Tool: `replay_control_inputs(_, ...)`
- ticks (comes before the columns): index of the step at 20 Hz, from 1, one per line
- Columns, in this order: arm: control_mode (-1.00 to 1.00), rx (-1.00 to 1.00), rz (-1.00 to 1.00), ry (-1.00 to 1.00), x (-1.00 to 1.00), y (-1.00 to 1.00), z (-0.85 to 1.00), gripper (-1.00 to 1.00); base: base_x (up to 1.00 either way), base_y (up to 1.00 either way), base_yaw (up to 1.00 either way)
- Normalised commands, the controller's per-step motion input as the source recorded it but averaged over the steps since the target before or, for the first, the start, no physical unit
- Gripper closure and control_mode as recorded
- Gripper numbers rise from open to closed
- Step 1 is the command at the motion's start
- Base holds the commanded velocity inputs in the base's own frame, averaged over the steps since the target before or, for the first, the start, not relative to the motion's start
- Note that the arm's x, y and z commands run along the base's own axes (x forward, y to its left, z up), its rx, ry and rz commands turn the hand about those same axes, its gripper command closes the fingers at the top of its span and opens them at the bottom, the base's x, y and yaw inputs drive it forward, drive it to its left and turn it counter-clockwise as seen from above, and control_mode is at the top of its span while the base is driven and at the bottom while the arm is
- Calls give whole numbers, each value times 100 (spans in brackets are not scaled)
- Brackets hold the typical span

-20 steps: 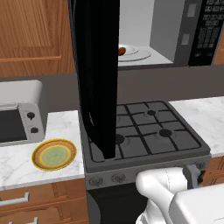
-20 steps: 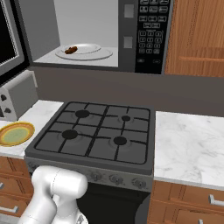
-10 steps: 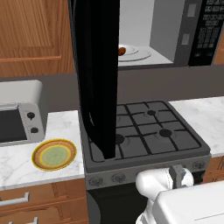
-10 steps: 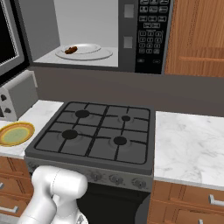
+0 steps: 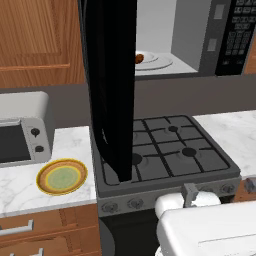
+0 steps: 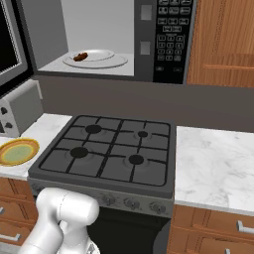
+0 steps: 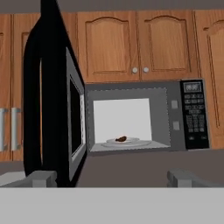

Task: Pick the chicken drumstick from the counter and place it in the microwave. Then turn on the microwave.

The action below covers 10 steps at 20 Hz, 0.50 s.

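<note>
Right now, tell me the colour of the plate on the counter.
Yellow rim with a pale green middle; the plate shows best in the left base view.

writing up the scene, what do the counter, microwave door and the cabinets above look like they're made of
Counter: white stone, likely marble, from its grey veining.
Microwave door: glossy black, apparently glass or plastic; it is uniformly dark.
Cabinets: brown wood, with visible grain and raised panels.

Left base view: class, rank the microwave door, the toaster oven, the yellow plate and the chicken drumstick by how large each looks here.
1. microwave door, though it hangs open towards the camera, which enlarges it
2. toaster oven, partly cut off at the edge
3. yellow plate
4. chicken drumstick, far back and half hidden
</note>
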Motion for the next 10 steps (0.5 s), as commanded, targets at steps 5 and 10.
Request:
replay_control_inputs(5,-100,0,-7,0,10,16,0,-100,0,0,0)
replay_control_inputs(10,-100,0,-6,0,17,18,0,-100,0,0,0)
